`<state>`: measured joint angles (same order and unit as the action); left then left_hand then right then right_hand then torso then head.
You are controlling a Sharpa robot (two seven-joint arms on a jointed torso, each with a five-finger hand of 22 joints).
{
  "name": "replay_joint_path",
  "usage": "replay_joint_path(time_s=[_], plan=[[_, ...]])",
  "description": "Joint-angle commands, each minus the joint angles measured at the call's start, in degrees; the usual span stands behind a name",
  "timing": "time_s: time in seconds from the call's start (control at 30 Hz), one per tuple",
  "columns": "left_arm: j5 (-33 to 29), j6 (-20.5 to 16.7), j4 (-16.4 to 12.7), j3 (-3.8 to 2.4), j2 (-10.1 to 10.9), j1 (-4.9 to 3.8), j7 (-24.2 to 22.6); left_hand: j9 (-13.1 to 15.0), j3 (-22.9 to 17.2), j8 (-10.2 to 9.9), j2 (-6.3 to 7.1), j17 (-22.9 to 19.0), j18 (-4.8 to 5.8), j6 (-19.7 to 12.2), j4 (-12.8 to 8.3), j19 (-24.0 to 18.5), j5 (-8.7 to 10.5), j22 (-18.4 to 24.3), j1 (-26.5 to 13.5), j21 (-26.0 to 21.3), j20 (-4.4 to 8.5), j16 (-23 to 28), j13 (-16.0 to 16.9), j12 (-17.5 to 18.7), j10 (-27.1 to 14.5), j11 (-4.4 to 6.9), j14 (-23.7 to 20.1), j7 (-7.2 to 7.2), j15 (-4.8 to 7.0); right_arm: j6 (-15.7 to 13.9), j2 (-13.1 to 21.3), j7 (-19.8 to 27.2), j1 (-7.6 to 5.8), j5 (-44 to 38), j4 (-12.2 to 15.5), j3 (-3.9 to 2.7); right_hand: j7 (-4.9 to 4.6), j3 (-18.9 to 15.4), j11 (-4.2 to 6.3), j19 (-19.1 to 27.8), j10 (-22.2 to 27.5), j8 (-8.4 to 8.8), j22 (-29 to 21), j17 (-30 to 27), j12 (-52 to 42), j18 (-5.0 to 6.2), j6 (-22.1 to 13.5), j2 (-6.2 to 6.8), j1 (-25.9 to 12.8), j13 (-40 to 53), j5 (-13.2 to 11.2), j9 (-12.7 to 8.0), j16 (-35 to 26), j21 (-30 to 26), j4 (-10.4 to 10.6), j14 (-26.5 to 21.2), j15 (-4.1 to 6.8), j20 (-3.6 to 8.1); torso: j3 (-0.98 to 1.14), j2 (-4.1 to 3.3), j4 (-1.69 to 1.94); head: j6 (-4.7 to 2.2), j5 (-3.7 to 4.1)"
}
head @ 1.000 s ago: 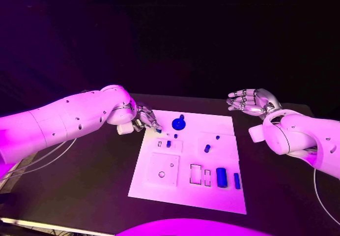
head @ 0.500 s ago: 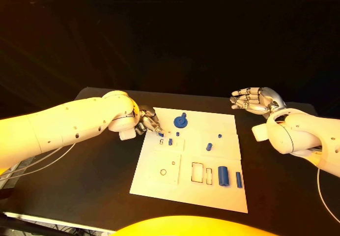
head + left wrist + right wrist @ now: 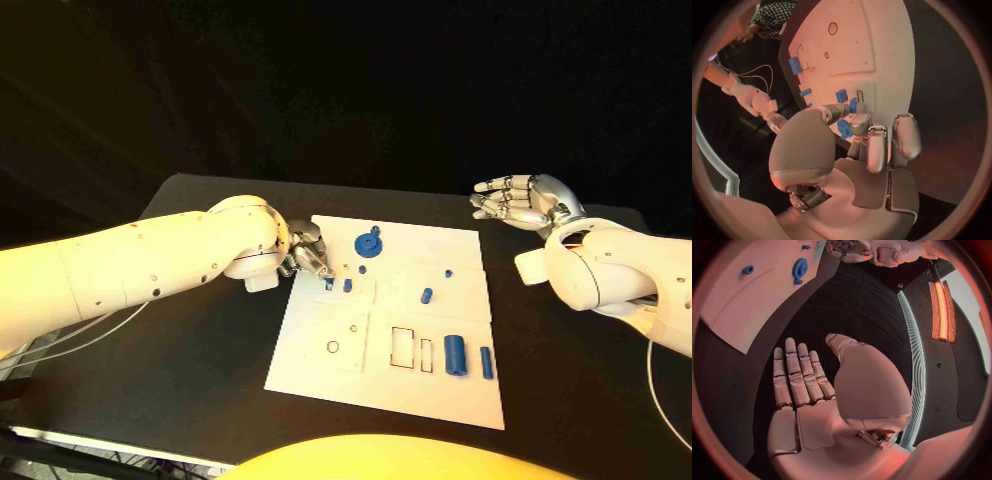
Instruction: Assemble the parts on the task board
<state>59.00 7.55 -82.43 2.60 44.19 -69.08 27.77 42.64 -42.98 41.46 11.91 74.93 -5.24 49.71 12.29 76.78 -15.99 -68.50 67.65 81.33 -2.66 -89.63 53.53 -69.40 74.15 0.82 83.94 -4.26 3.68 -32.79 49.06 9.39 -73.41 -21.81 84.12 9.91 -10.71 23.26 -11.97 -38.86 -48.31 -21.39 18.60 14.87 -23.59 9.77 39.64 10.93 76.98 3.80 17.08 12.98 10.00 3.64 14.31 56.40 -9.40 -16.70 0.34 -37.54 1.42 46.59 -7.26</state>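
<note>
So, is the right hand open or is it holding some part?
Open. The right hand shows a bare palm with straight fingers close together and nothing in them; it hovers beside the task board.

No text, label, number or sign can be read on anything here

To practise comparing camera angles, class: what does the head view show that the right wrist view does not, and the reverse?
Head view alone: the task board's near end, with its rectangular slots and the long blue cylinder lying beside a thin blue bar.
Right wrist view alone: the right hand's palm side, fingers straight, holding nothing.
Both: the blue gear and the left hand at the board's far left corner; the left wrist view shows it pinching a small blue part.
</note>
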Motion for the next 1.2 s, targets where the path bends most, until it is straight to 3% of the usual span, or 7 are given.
replay_joint_path(time_s=[0.03,1.2], plan=[[2.8,-0.6,-0.5,0.01,0.0,0.18,-0.4,0.0,-9.5,0.3,-0.04,15.1,0.6,1.2,-9.2,0.3,-0.27,0.0,-0.4,0.0,0.13,-0.4,0.0,-0.3,0.4,0.15,6.1,0.96,0.29,0.9,0.0,0.5,0.01,-0.1,0.0,-0.02,-4.98,-0.3,-0.07,0.4,-0.1,0.08,-0.2,-0.1,-0.1,0.55,0.3,-0.18,-0.4,-0.1,0.0,-0.1,-0.3,-0.1,0.1,0.4,-0.19,0.15,0.0,-0.01,-0.07,0.11,0.01],[4.9,2.0,-0.8,0.12,-0.1,0.53,0.2,0.0,-9.9,0.3,0.27,15.1,0.61,1.4,-9.7,0.3,-0.26,0.0,-0.5,0.0,0.18,-0.4,0.4,-0.5,0.8,0.21,6.1,1.01,0.34,1.0,0.0,0.6,0.03,-0.1,0.0,-0.02,-4.98,-0.3,-0.07,0.4,-0.1,0.08,-0.2,-0.1,-0.1,0.55,0.3,-0.18,-0.4,-0.1,0.0,-0.1,-0.3,-0.1,0.1,0.4,-0.19,0.15,-0.02,0.0,-0.04,0.2,-0.02]])
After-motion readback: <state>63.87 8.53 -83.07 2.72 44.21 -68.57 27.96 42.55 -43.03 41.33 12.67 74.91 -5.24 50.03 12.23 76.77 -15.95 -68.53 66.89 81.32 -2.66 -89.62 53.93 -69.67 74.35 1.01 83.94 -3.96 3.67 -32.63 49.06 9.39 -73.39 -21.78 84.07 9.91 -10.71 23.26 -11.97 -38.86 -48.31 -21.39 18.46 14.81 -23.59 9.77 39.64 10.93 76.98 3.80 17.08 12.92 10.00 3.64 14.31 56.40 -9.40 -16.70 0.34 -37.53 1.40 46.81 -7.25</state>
